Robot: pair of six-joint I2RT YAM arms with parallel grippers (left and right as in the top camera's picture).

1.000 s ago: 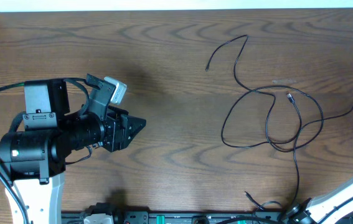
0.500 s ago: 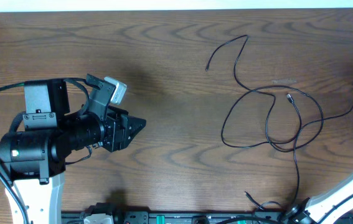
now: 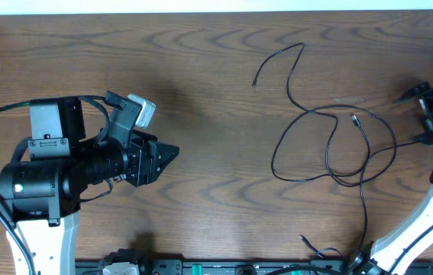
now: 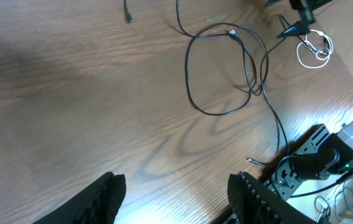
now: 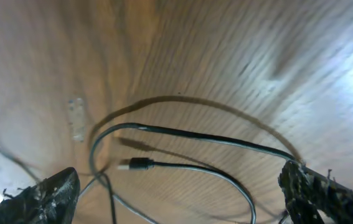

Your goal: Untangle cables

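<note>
The black cable (image 3: 331,145) lies in loose crossed loops on the right half of the wooden table, one plug (image 3: 354,119) inside the loops. My right gripper (image 3: 412,118) hovers at the right edge, open wide, its tips toward the loops. In the right wrist view the black cable (image 5: 226,144) and its plug (image 5: 140,165) lie below the right gripper (image 5: 182,199); nothing is held. The white cable (image 4: 313,50) sits coiled beyond the loops in the left wrist view. My left gripper (image 3: 166,153) is open and empty over bare wood, far left.
The table's front edge carries the arms' base hardware (image 3: 201,267) and the right arm's mount (image 4: 313,165). A small strip of clear tape (image 5: 76,118) is stuck to the wood near the loops. The table's far edge (image 3: 201,9) runs along the top.
My right gripper has come in from the right edge toward the black cable's loops, staying open. The left arm and the cables have not moved.
</note>
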